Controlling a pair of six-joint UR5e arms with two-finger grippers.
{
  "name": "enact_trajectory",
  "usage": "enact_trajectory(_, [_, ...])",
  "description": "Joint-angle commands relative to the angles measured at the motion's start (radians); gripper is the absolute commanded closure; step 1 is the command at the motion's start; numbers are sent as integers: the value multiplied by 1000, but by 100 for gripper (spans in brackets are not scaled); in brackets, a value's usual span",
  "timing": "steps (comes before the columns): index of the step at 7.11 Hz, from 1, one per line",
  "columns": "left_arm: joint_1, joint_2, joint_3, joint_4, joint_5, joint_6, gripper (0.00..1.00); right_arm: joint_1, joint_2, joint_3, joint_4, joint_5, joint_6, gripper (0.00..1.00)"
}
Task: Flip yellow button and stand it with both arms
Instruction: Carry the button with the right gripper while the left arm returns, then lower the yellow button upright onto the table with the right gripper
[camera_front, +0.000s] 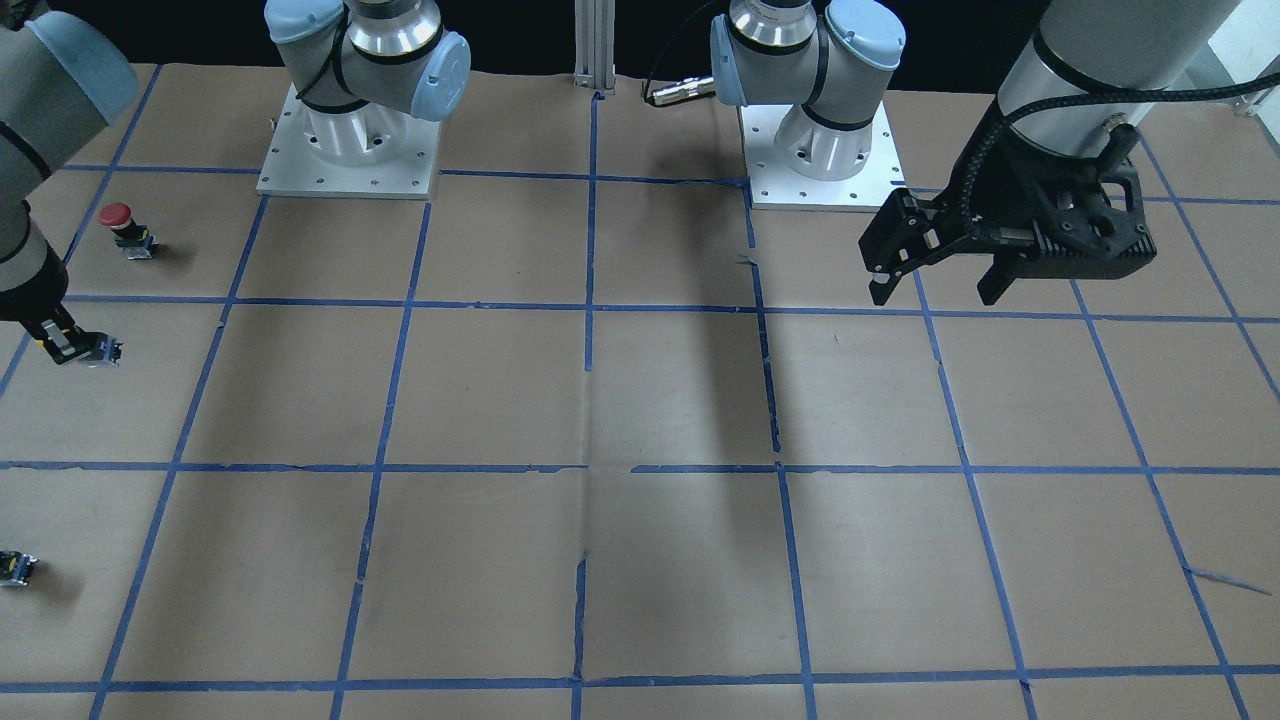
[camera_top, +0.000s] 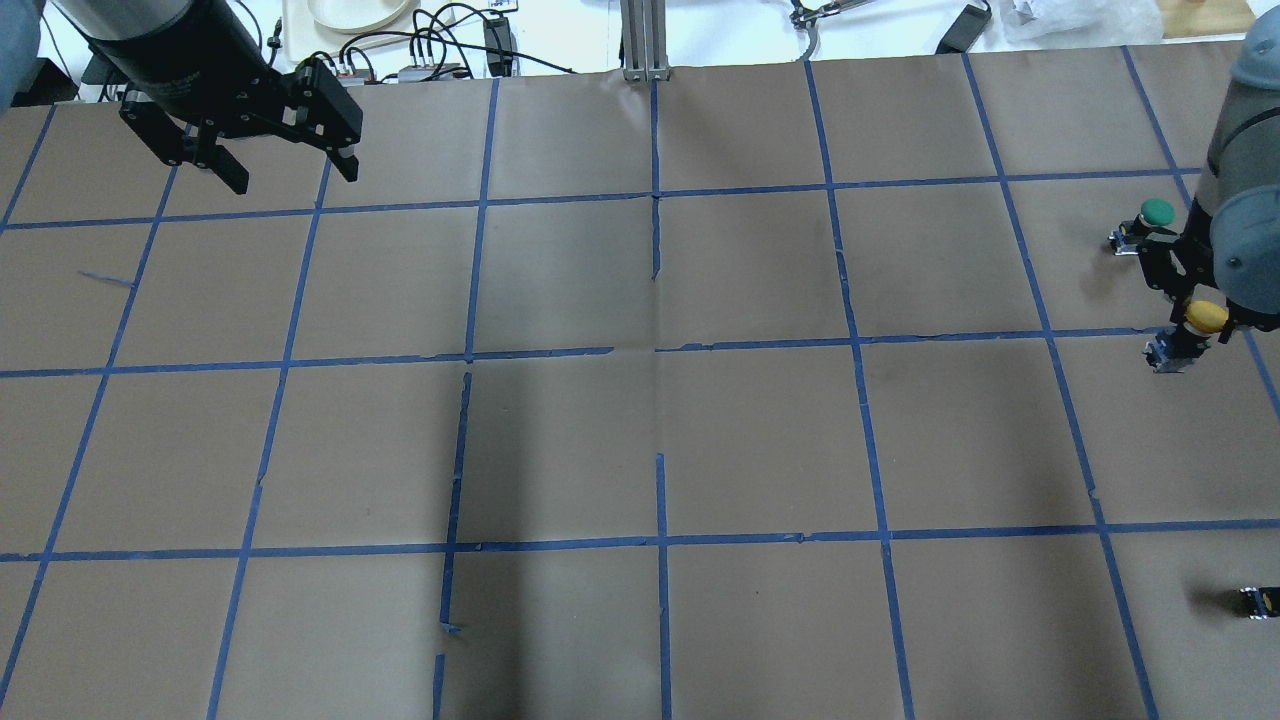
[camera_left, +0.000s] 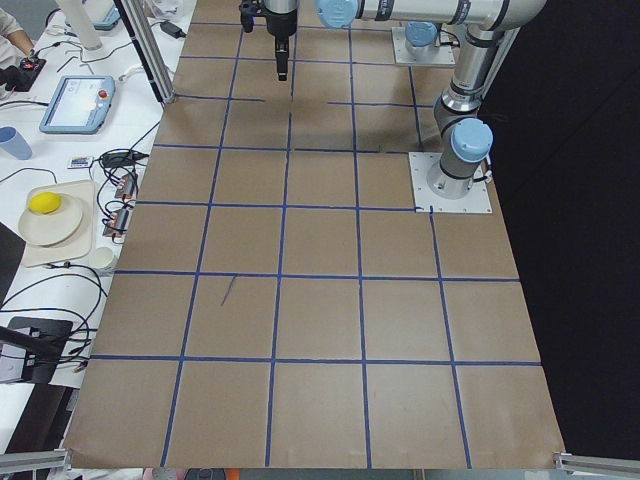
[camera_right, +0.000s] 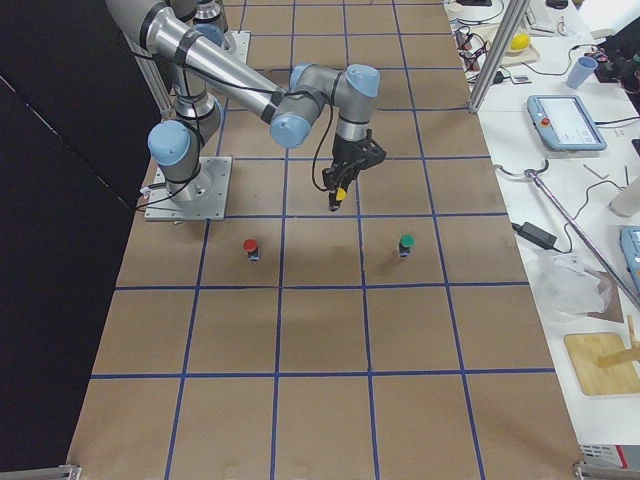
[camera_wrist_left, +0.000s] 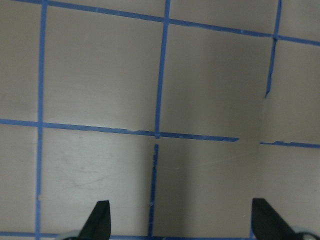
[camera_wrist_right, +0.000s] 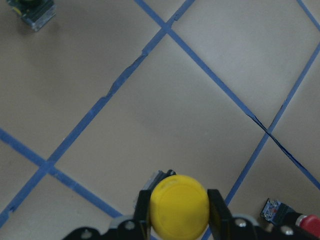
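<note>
On the robot's right side of the tabletop (camera_top: 760, 450), we see the right pincer (camera_wrist_right: 179, 220) clamped on the yellow button (camera_wrist_right: 179, 206). One black finger presses each side of the round yellow cap. In the right wrist view the cap faces up toward the camera and the grey and black body points down and away behind it. The overhead view shows the same: cap uppermost at the fingertips, contact block below it. The block's underside hangs well above the brown paper.

The button hangs near the tabletop's right edge, in the company of two other pieces and apart from both of them. A green-capped button (camera_top: 1150, 220) stands farther from the robot. A red-capped button (camera_front: 120, 228) stands closer to the robot's base, and its cap peeks into the corner of the right wrist view.

The left pincer (camera_top: 293, 175) hovers over the far left corner of the tabletop, well apart from the button. Its jaws are spread wide with nothing between them, and only blue tape lines show below it in the left wrist view.
</note>
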Motion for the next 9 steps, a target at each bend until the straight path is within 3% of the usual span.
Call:
enact_trajectory(1, [-5,14,-33,-3,29,30,0,-24,87,5,-125,-57,26,95])
enact_trajectory(2, [-5,22,-36,-6,29,30,0,-44,107,7,-130,-62,24,95])
enact_trajectory(5, [-4,46,-43,-7,30,30,0,-76,173,86,-354,-121,1,94])
enact_trajectory(9, [6,49,-39,-4,27,29,0,-76,166,99,-340,-111,-14,86])
